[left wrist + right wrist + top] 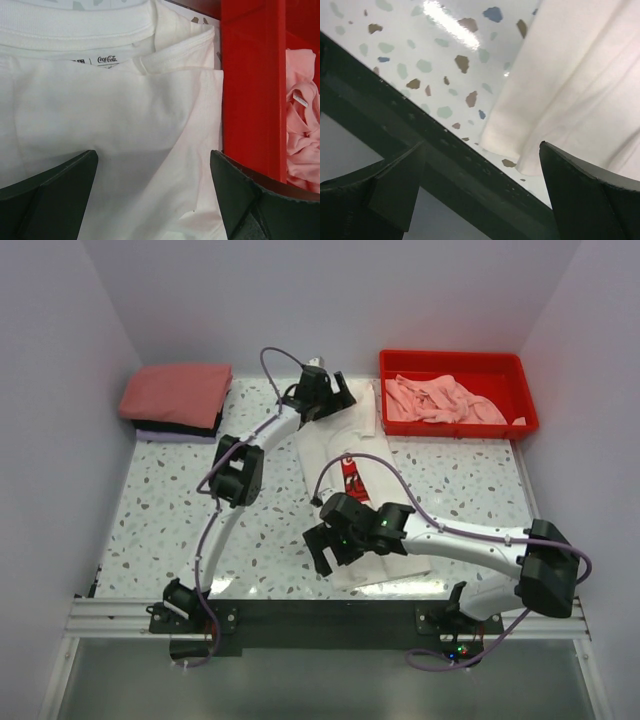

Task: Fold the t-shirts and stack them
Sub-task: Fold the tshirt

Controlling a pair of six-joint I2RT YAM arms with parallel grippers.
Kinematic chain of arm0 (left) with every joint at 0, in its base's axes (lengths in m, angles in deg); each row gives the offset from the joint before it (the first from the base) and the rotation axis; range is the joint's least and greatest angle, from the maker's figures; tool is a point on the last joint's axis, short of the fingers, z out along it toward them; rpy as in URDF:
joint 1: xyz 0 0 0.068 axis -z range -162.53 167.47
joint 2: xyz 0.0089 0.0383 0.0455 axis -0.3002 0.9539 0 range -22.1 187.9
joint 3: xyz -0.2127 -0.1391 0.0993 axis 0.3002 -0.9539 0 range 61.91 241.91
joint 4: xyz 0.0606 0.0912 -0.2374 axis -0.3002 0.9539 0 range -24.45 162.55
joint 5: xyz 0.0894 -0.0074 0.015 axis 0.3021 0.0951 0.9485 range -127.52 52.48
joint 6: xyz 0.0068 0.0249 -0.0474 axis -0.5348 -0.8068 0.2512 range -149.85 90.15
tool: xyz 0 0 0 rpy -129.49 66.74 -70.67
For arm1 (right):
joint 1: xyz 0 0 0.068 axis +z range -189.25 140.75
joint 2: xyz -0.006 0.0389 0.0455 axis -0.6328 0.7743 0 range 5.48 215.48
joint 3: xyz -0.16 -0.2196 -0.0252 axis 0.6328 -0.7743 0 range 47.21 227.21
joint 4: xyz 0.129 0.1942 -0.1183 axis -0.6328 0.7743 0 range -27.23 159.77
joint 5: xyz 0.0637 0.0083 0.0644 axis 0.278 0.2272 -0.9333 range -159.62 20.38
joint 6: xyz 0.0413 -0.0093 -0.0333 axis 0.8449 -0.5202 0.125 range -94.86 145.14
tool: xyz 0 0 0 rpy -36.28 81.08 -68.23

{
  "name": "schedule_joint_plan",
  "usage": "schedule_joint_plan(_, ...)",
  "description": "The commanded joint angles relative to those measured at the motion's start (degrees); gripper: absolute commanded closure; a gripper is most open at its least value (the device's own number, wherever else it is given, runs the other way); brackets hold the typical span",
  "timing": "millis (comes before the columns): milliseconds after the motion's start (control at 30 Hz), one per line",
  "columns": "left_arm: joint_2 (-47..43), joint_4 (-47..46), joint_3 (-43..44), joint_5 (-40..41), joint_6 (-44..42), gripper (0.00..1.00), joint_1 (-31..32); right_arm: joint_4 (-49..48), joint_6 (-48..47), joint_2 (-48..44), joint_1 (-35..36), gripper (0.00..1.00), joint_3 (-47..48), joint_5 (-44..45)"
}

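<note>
The white t-shirt (325,452) was found folded into a long strip on the table (160,520), its collar under the left jaws and its hem under the right jaws. Both sets stood wide, closed on nothing. A folded stack (178,395) lay well left of the left jaws. Just right of them stood the red tray (452,357), with crumpled pink t-shirts (440,400) inside.
</note>
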Motion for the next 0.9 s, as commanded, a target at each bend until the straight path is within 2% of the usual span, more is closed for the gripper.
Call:
schedule_joint_plan(0,2.91,-4.07,1.24,-4.27,-1.04,0.00,-0.20,2.65,2.48,-1.41,-2.15,0.01,-1.62,5.29)
schedule_joint_plan(133,-1.30,-4.36,1.06,-6.38,-4.38,0.00,0.15,0.99,4.86,-5.62,-9.08,0.01,-6.19,4.33)
schedule_joint_plan(167,-2.80,-4.01,0.62,-6.38,-5.26,0.00,0.24,0.72,4.86,-6.59,-12.66,0.01,-7.33,3.97)
schedule_joint_plan(267,-11.23,-3.40,-3.85,-5.59,-9.39,0.00,0.77,-0.51,2.58,-8.36,-18.48,0.01,-10.59,3.10)
schedule_joint_plan(367,-24.82,-4.79,-14.71,-5.94,-12.47,0.00,1.55,-1.12,0.64,-7.57,-22.00,0.01,-13.13,3.18)
schedule_joint_plan(467,-32.41,-5.32,-21.42,-5.94,-13.96,0.00,1.73,-3.93,0.29,-5.99,-23.94,0.01,-14.98,1.78)
schedule_joint_plan(567,-42.16,-6.90,-31.96,-6.38,-14.75,0.00,2.26,-6.39,0.82,-4.15,-24.39,0.01,-17.62,0.28)
schedule_joint_plan(667,-51.30,-8.92,-44.00,-5.86,-14.93,0.00,3.14,-10.34,2.39,-3.18,-24.30,0.01,-20.87,-4.19)
schedule_joint_plan(700,-55.76,-10.41,-50.12,-5.68,-14.67,0.00,3.23,-13.31,3.10,-2.91,-24.30,0.01,-22.88,-8.29)
schedule_joint_plan(800,-63.16,-11.13,-59.46,-2.61,-13.88,0.00,3.31,-16.50,4.68,-2.99,-24.30,0.01,-26.05,-13.33)
schedule_joint_plan(867,-66.69,-9.21,-61.95,0.81,-13.88,0.00,3.23,-18.96,6.70,-4.40,-23.78,0.01,-28.51,-16.15)
